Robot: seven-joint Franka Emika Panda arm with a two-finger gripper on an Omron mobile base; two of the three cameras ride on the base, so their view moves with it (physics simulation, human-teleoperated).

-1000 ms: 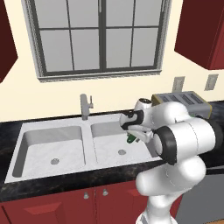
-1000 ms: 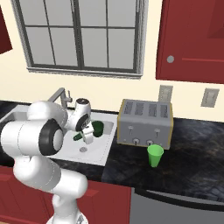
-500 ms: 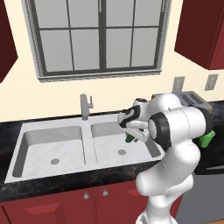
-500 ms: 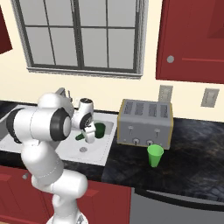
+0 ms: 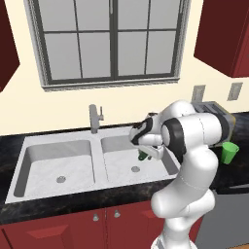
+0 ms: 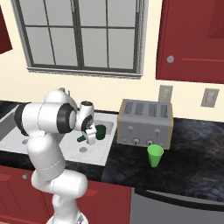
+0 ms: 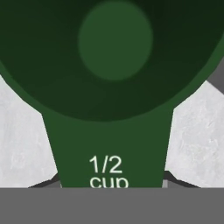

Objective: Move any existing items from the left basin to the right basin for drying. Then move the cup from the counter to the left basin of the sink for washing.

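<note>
Dark green measuring scoop over the right basin

We hold the dark green round-bowled scoop (image 7: 114,57) by its handle, gripper (image 6: 90,135) clamped on it above the whitish stone-like right basin (image 5: 119,171); releasing high could bounce it out.

- Arm (image 5: 192,146) is bent sharply at the elbow, the forearm reaching sideways.
- Gripper (image 6: 91,136) points down, its fingers partly closed on something dark green.
</note>
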